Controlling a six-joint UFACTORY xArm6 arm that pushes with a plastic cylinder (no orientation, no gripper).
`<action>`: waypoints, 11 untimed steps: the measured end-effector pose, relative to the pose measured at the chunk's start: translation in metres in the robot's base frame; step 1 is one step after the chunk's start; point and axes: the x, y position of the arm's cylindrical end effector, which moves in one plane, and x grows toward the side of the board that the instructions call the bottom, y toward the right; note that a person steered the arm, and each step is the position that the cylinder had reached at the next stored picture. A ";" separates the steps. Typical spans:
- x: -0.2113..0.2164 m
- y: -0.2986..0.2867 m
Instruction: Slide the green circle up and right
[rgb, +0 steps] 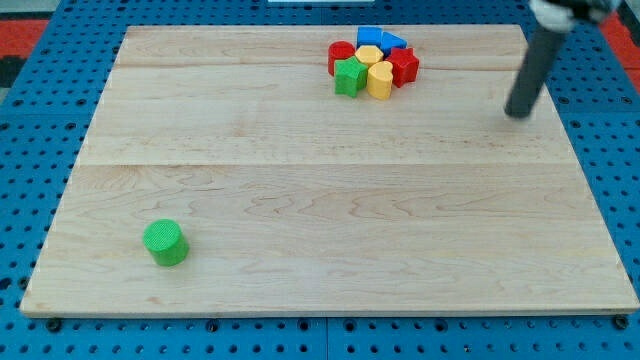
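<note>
The green circle (165, 242) is a short green cylinder standing alone near the view's bottom left of the wooden board (320, 200). My tip (518, 114) is the lower end of a dark rod at the view's upper right, far to the right of and above the green circle and not touching any block. It stands to the right of a cluster of blocks near the view's top.
A tight cluster sits at the view's top centre: a green block (349, 75), a yellow block (380, 80), another yellow block (369, 55), a red block (341, 54), another red block (404, 65), and blue blocks (378, 38). Blue pegboard (40, 120) surrounds the board.
</note>
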 end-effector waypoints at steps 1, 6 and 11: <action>0.096 -0.072; 0.181 -0.378; 0.035 -0.277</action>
